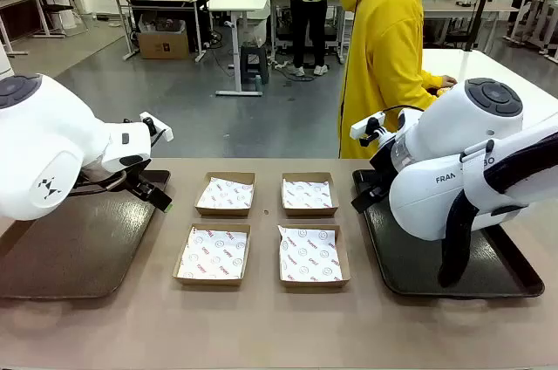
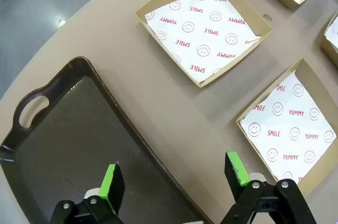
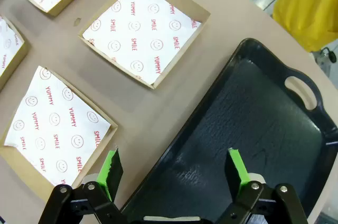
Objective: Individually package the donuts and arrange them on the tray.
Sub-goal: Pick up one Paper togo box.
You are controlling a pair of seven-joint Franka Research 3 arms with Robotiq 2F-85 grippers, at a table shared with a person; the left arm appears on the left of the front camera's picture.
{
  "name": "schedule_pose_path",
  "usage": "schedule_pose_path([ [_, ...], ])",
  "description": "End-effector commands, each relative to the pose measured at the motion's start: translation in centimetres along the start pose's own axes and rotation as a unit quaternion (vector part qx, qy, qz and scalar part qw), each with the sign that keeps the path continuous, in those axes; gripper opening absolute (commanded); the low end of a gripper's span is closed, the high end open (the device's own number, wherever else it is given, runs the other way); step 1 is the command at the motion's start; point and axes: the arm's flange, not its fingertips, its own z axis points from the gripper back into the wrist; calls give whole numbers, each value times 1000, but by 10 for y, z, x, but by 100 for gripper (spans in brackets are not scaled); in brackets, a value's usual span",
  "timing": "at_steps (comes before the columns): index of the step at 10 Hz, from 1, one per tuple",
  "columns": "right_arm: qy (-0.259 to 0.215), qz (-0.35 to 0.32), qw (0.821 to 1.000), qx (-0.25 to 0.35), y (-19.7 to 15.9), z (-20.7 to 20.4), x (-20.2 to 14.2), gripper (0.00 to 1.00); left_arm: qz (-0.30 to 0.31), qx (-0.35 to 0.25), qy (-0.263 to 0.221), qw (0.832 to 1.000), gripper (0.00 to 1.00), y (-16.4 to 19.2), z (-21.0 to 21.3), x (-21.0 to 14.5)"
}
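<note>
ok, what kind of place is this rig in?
Probably a robotics lab or workshop: rows of worktables behind, bare grey floor, and a staged table with paper-lined cardboard boxes and dark trays.

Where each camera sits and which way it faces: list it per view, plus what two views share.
Front view: fixed between the arms, looking across the tan table at a person in a yellow hoodie; white left arm and right arm show.
Left wrist view: on that wrist, looking down on the left dark tray; open left gripper shows.
Right wrist view: on that wrist, looking down on the right dark tray; open right gripper shows.
Shared: both wrist views show the shallow brown cardboard boxes lined with printed white paper.
</note>
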Motion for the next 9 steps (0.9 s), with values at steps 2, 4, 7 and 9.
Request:
schedule_pose_path([
  [2,0,0,1000,0,0,0,0,100,0,0,0,1000,100,0,0,0],
  [4,0,0,1000,0,0,0,0,100,0,0,0,1000,100,0,0,0],
  [7,0,0,1000,0,0,0,0,100,0,0,0,1000,100,0,0,0],
  [9,0,0,1000,0,0,0,0,100,0,0,0,1000,100,0,0,0],
])
